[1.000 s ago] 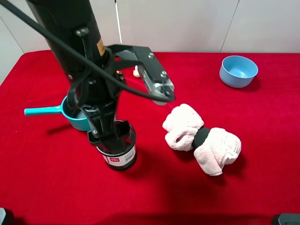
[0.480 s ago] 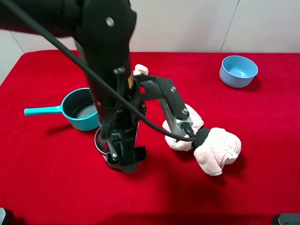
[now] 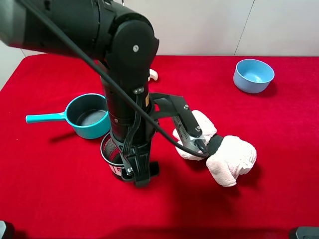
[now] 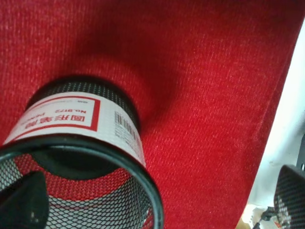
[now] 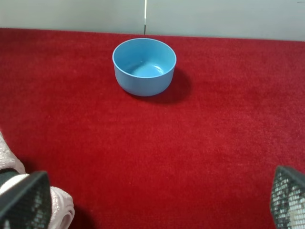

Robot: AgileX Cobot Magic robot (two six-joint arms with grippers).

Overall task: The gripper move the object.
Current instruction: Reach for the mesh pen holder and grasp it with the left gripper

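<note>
The black wire-mesh pen cup (image 3: 108, 152) stands on the red cloth in front of the teal saucepan, mostly hidden behind my large dark left arm. My left gripper (image 3: 138, 174) reaches down at the cup's right side. In the left wrist view the cup (image 4: 71, 121) shows its white-and-red label. One fingertip (image 4: 24, 202) is inside the rim and the other fingertip (image 4: 290, 191) is far outside it. The left gripper (image 4: 157, 202) is open, with the cup's wall between the fingers. My right gripper (image 5: 155, 202) is open and empty above the cloth.
A teal saucepan (image 3: 85, 117) with its handle pointing left sits just behind the cup. A rolled pink-white towel (image 3: 217, 149) lies to the right of the arm. A light blue bowl (image 3: 253, 74) stands at the back right, and it also shows in the right wrist view (image 5: 144, 66).
My left arm has swung forward and to the right, uncovering the saucepan. The gripper now sits lower at the cup's right side, and the cup has stayed in place.
</note>
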